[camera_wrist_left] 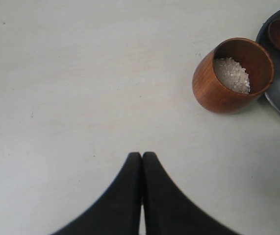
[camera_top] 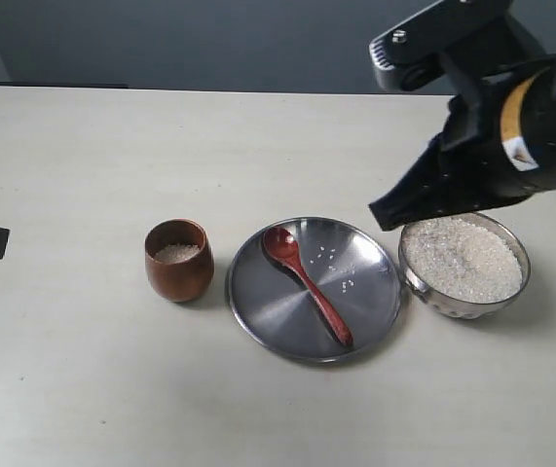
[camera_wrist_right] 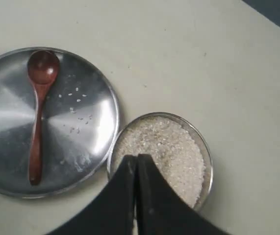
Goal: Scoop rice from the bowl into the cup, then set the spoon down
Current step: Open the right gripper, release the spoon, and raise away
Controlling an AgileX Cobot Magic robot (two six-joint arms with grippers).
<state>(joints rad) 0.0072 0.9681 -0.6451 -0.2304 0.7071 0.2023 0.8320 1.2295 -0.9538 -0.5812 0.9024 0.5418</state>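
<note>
The wooden spoon (camera_top: 307,284) lies on the flat steel plate (camera_top: 258,292), its round end toward the cup. A few loose grains are scattered on the plate beside it. The steel bowl (camera_top: 413,277) at the right is heaped with rice (camera_top: 463,258). The dark wooden cup (camera_top: 177,260) stands left of the plate and holds a little rice (camera_wrist_left: 233,74). My right gripper (camera_top: 383,216) hangs above the bowl's near-left rim, shut and empty (camera_wrist_right: 137,159). My left gripper (camera_wrist_left: 142,155) is shut, empty, far left of the cup, only its tip (camera_top: 0,239) showing at the exterior view's edge.
The pale tabletop (camera_top: 92,370) stretches around the three vessels. The right arm's black body (camera_top: 521,126) hangs over the back right of the table. A dark wall runs behind the table's far edge.
</note>
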